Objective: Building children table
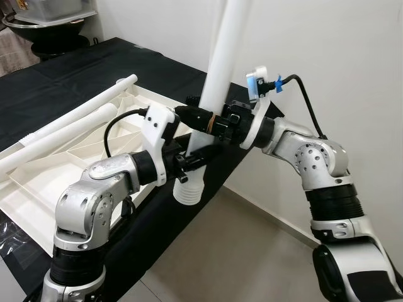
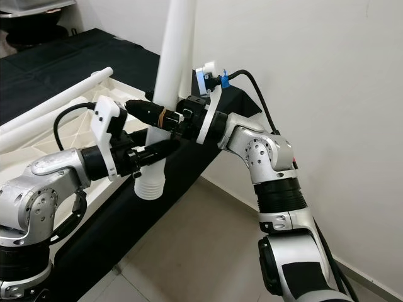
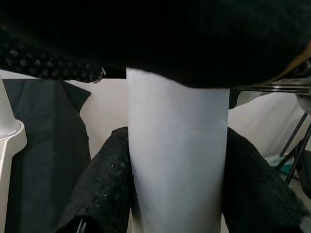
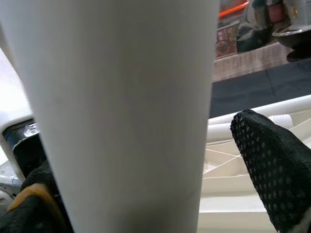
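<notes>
A white table leg [image 1: 220, 69] stands nearly upright at the corner of the black-covered surface [image 1: 75, 75], its ribbed threaded end [image 1: 189, 189] pointing down past the edge, above the tiled floor [image 1: 239, 251]. 1 pincer holds it. The left gripper [image 1: 198, 157] is clenched on the leg just above the threaded end; in the left wrist view its padded fingers [image 3: 104, 189] press on both sides of the tube. The right gripper [image 1: 204, 119] is open around the same leg just above the left one, reaching in from the wall side, its dotted finger [image 4: 272, 165] beside the leg. Behind the left gripper, the upturned white tabletop [image 1: 75, 163] lies flat on the black cover, ribs facing up, with 2 more white legs [image 1: 69, 123] lying across it. A dark bowl-shaped object [image 1: 44, 28] sits well apart at the far end.
</notes>
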Available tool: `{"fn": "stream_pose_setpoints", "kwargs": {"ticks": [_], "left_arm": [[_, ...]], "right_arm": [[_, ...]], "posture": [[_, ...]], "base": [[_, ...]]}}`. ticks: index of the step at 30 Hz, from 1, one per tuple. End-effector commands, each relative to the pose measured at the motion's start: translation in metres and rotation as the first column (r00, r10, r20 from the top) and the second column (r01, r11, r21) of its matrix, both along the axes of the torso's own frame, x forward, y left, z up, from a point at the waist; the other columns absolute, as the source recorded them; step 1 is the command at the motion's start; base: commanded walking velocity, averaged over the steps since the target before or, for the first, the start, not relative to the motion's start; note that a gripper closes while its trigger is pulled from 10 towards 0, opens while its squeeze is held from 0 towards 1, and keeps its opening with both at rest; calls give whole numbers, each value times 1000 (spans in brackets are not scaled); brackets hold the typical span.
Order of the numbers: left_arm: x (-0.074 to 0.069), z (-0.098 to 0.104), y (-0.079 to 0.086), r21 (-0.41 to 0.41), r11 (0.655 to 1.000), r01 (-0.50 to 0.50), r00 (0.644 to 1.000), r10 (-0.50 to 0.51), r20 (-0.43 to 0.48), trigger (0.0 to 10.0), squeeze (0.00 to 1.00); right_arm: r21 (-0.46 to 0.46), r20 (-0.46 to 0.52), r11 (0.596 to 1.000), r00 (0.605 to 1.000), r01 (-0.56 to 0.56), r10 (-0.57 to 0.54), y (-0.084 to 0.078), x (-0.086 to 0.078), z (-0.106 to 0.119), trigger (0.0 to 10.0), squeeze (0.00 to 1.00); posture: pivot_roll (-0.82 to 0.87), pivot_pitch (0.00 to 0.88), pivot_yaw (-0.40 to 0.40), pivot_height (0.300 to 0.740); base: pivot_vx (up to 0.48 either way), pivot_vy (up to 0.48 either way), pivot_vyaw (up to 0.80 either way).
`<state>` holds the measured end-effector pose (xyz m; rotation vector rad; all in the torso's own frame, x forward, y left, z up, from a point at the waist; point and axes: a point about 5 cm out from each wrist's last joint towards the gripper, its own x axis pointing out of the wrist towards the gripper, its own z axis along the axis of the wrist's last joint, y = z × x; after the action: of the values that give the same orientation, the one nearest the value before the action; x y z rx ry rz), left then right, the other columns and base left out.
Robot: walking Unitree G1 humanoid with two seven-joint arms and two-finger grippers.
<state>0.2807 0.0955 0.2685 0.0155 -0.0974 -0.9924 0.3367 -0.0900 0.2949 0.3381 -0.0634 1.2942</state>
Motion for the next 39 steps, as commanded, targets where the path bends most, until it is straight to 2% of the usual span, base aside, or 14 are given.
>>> {"fn": "stream_pose_setpoints", "kwargs": {"ticks": [1,7,27,39], "left_arm": [[-5,4,-9,20,998,62,998,-62,19,10000,0],[-6,5,-10,34,997,74,997,-74,21,10000,0],[-3,0,-6,108,992,60,998,-63,27,10000,0],[9,9,1,94,995,-23,998,17,61,10000,0]], "right_arm": [[21,-13,999,1000,-28,28,7,-2,7,10000,0],[26,-30,999,999,-28,29,8,-2,8,10000,0],[-66,-7,998,1000,-5,5,11,-6,4,10000,0],[-67,19,998,1000,16,-15,13,-7,2,10000,0]], "posture": [[29,126,-82,740],[27,130,-81,740],[23,129,-74,740],[26,112,-66,740]], "base": [[0,0,0],[0,0,0],[0,0,0],[0,0,0]]}}
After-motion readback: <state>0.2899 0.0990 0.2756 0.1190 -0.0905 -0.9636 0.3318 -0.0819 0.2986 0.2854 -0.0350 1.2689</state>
